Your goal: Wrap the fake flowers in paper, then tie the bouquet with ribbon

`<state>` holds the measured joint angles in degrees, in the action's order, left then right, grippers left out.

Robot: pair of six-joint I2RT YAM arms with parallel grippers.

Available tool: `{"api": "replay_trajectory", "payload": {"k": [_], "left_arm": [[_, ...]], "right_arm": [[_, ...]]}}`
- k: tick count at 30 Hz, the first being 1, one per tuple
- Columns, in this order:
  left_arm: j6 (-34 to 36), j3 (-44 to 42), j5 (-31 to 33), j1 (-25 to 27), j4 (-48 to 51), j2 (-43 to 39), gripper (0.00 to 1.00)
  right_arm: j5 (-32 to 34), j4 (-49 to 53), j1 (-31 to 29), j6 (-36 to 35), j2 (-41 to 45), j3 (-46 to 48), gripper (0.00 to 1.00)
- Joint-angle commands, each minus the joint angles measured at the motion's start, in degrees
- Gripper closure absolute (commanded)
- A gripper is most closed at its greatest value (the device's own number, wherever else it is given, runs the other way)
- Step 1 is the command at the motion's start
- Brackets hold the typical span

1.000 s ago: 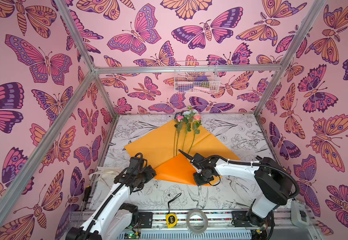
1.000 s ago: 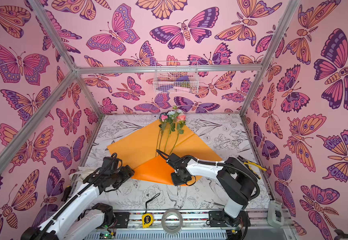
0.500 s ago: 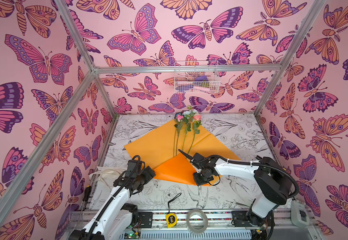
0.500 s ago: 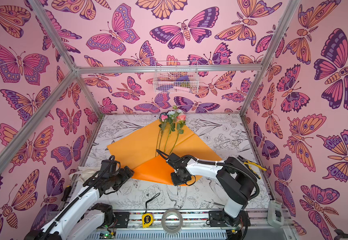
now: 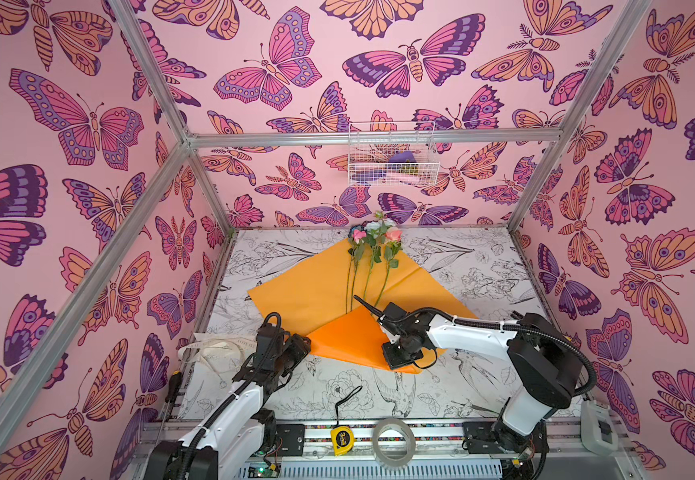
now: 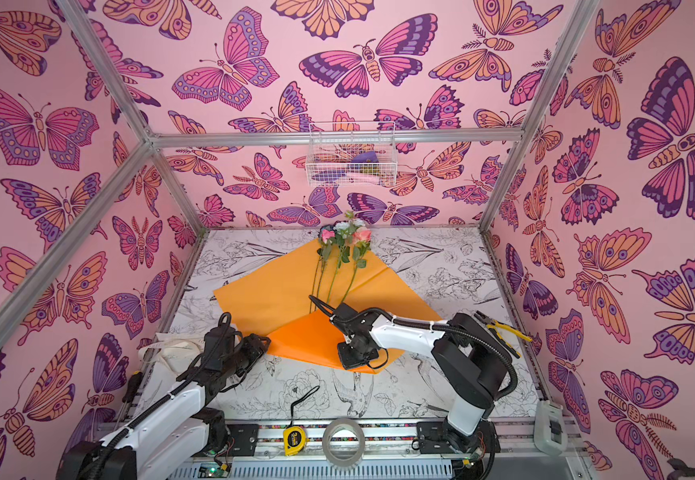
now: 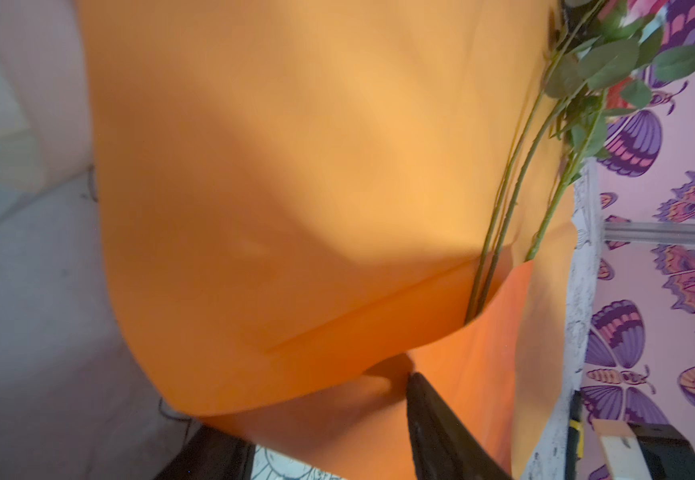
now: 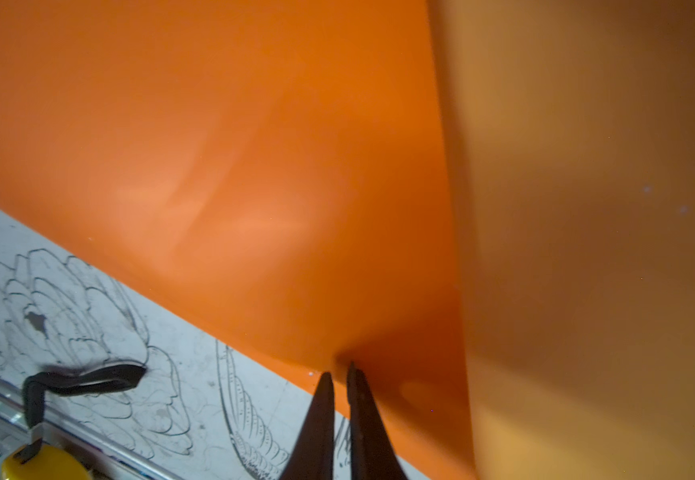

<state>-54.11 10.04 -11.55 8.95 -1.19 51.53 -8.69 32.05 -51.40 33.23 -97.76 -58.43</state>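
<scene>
The bouquet of fake flowers [image 5: 372, 239] [image 6: 343, 237] lies on the table, its green stems [image 7: 516, 183] running down an orange wrapping paper [image 5: 308, 286] [image 6: 271, 291] that is spread flat. The paper's near corner is folded up over the stem ends. My right gripper [image 5: 399, 363] [image 6: 356, 361] [image 8: 339, 372] points down and is shut on the front edge of that folded flap [image 8: 254, 187]. My left gripper [image 5: 302, 345] [image 6: 263, 343] [image 7: 316, 415] is at the flap's left corner. Its jaws stand apart, with the paper's edge between them.
A cream printed ribbon [image 5: 221, 345] lies by the left wall. A yellow tape measure [image 5: 341, 436] and a tape roll [image 5: 393, 440] sit on the front rail. A screwdriver [image 5: 173, 382] lies front left and pliers [image 6: 499, 330] at the right. A wire basket [image 5: 391, 160] hangs on the back wall.
My left gripper's jaws have narrowed round the paper's left corner. The right arm has moved slightly to the left, and the bouquet has not moved.
</scene>
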Motion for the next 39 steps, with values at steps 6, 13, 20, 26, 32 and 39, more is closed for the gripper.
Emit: {"api": "replay_trajectory", "payload": {"k": [6, 13, 20, 26, 32, 39], "left_arm": [[1.5, -2.2, 2.0, 0.3, 0.3, -2.8, 0.50], [1.5, -3.0, 3.6, 1.6, 0.3, -5.0, 0.63], [2.0, -2.6, 4.7, 3.2, 0.3, -4.6, 0.71], [2.1, -2.6, 6.2, 4.8, 0.3, -5.4, 0.77], [1.8, -3.0, 8.0, 5.9, 0.3, -7.6, 0.62], [-1.4, -3.5, 12.8, 5.9, 3.0, -7.2, 0.43]], "right_arm": [[-6.7, -6.2, 0.1, 2.0, -3.8, -5.8, 0.88], [-12.6, -12.5, -0.2, 3.4, -9.8, -11.2, 0.89], [-15.5, -14.6, -0.8, 3.8, -14.9, -15.9, 0.90], [-17.8, -17.1, -1.0, 5.2, -18.6, -17.8, 0.92], [-18.6, -18.3, -1.0, 6.6, -21.5, -19.1, 0.92], [-18.8, -18.3, -1.0, 7.6, -23.6, -20.2, 0.93]]}}
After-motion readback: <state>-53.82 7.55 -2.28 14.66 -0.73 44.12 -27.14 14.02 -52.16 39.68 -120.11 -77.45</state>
